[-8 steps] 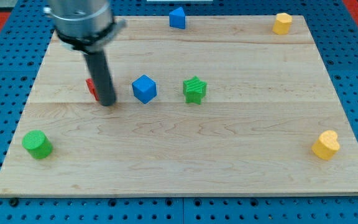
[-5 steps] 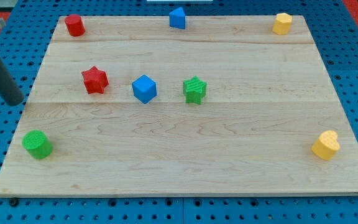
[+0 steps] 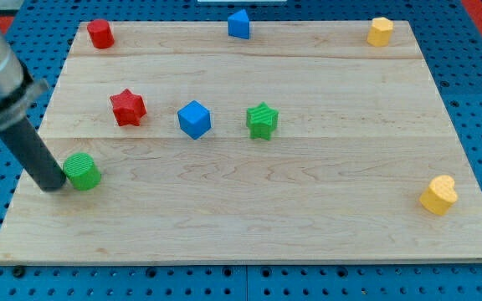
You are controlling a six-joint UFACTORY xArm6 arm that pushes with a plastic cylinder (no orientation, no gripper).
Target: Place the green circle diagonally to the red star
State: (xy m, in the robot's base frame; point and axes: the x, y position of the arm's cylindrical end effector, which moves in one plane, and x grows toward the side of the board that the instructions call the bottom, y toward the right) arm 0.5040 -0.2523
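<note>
The green circle [image 3: 82,171] lies on the wooden board at the view's left, below and left of the red star [image 3: 128,108]. My tip [image 3: 52,186] rests on the board just left of the green circle and touches its left side. The dark rod slants up from there to the view's upper left corner. The red star is clear of the rod, well above and right of the tip.
A blue cube [image 3: 194,119] and a green star [image 3: 262,120] sit right of the red star. A red cylinder [image 3: 99,33], a blue block [image 3: 238,23] and a yellow block [image 3: 380,31] line the top edge. A yellow heart [image 3: 438,195] is at lower right.
The rod swung off the red star, went out past the board's left edge, then came back in. The green circle has moved up and right from the lower left corner.
</note>
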